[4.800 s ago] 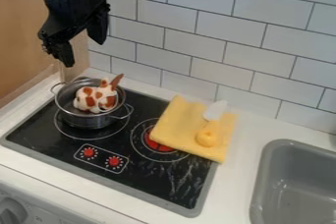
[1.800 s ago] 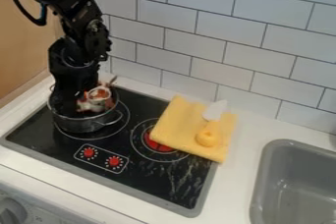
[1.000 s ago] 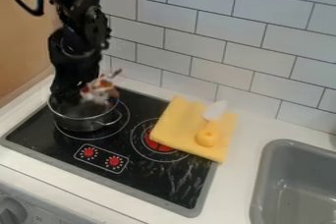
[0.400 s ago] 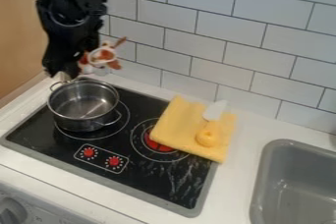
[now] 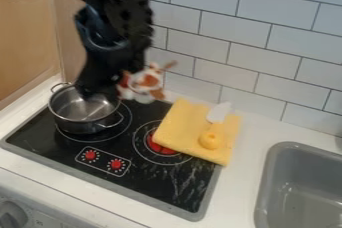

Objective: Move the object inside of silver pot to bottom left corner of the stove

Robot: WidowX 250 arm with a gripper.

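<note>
At upper left, the black gripper is clamped around a patchy white-and-rust toy, seemingly soft, near the shiny, round metal pot.

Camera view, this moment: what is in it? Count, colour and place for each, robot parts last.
plush toy: one, white with orange-brown patches, held in the air right of the pot
pot: one, silver, stove's back left
stove: one, black with grey rim, on the counter
stove knobs: two, red, front left
cloth: one, yellow, over the stove's right side
spatula: one, white blade, yellow handle, on the cloth
sink: one, grey, right
counter: one, white, around stove
wall tiles: many, white, behind
arm: one, black, upper left
end effector: one, black, beside the toy
</note>
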